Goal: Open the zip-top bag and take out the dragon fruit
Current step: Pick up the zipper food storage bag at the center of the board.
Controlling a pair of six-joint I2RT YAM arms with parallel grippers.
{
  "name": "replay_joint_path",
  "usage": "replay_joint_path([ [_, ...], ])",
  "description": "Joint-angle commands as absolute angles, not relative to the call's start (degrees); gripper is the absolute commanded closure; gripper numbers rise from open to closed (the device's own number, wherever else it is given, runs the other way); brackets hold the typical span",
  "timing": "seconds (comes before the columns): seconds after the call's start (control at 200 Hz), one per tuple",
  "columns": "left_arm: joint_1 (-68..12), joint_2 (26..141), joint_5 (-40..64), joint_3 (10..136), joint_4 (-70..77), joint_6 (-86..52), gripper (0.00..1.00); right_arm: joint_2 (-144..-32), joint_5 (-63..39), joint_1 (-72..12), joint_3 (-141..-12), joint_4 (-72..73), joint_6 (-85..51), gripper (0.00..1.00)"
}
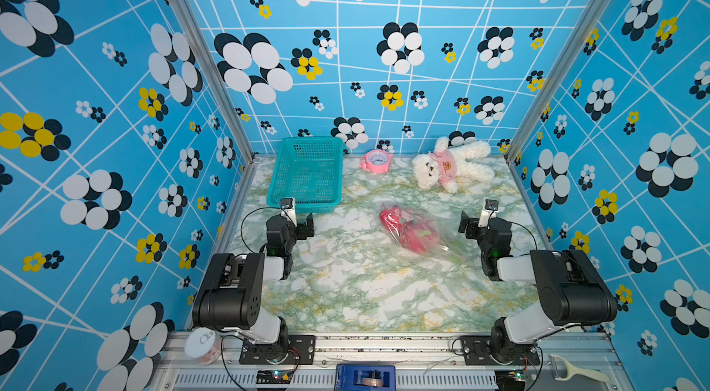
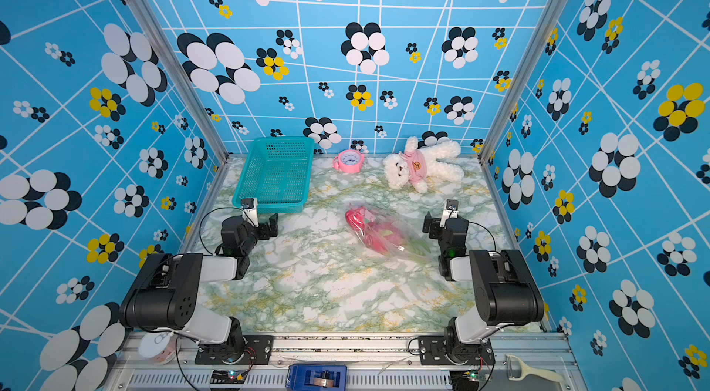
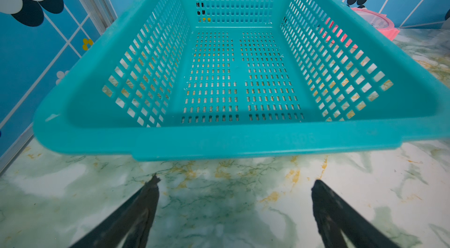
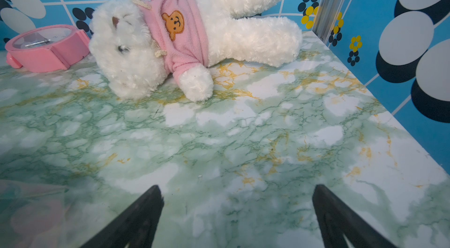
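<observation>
One zip-top bag [image 1: 417,233], near right fingers [image 4: 136,220] (apart)

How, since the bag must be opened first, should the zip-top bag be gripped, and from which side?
Probably pinch the flat, empty end of the zip-top bag nearest the open right gripper, coming in low from that side. The dragon fruit bulges the far end; here the film lies thin.

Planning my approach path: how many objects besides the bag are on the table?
3: teal basket back left, pink clock back middle, plush bear back right. None appear hidden.
</observation>
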State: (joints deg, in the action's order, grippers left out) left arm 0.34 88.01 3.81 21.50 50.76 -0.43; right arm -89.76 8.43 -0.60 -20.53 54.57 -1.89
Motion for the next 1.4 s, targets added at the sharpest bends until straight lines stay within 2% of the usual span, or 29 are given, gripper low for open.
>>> replay_joint_path([
  [0.0,0.0,88.3,3.3,22.7,50.4,-0.5,0.01,-89.5,7.9,-0.6,-21.6,54.5,-1.7,0.01],
  [0.11,-0.4,87.8,1.3,23.4,49.4,-0.2,0.01,-89.5,7.7,-0.5,-21.6,54.2,-1.7,0.01],
  [0.255,-5.0,80.4,-11.4,31.1,28.4,-1.0,0.01,-85.6,11.8,-0.4,-22.2,50.2,-3.1,0.01],
  [0.37,-7.6,73.8,-14.1,32.7,20.7,-2.7,0.01,-75.9,14.7,-0.4,-25.0,36.5,-5.8,0.01],
  [0.475,-10.7,68.3,-17.1,37.2,9.4,-5.8,0.01,-65.7,20.5,-0.2,-32.1,14.7,-21.0,0.01],
  [0.595,-16.0,62.5,-16.5,42.8,-0.5,-5.5,0.01,-59.1,8.0,-0.2,-42.2,-6.0,-21.3,0.01],
  [0.665,-19.7,59.0,-15.8,43.6,-2.3,-2.8,0.01,-54.6,-0.2,-0.4,-42.7,-8.7,-19.5,0.01],
  [0.725,-21.5,56.2,-11.2,44.5,-4.7,-1.1,0.01,-48.9,-4.2,-1.0,-41.6,-9.8,-17.8,0.01],
  [0.85,-25.2,52.4,-2.9,47.6,-11.7,1.7,0.01,-33.2,-8.5,-1.1,-37.4,-14.3,-13.8,0.22],
  [1.035,-36.8,52.6,4.0,51.4,-18.3,13.6,0.01,-16.6,-24.7,-1.2,-32.6,-24.7,-5.9,0.32],
  [1.105,-41.1,54.5,4.5,52.7,-19.3,17.7,0.01,-14.1,-29.4,-1.4,-32.2,-28.9,-2.3,0.38],
  [1.205,-44.5,58.2,5.3,55.0,-20.1,20.5,0.01,-12.5,-32.4,-1.9,-32.2,-31.4,1.1,0.39],
  [1.26,-45.5,60.1,6.1,55.9,-19.8,21.2,0.0,-13.1,-35.7,-2.2,-32.7,-32.8,5.5,0.43],
  [1.399,-46.7,64.3,7.9,59.0,-18.1,21.7,0.01,-16.9,-38.4,-5.7,-35.8,-42.6,22.0,0.42],
])
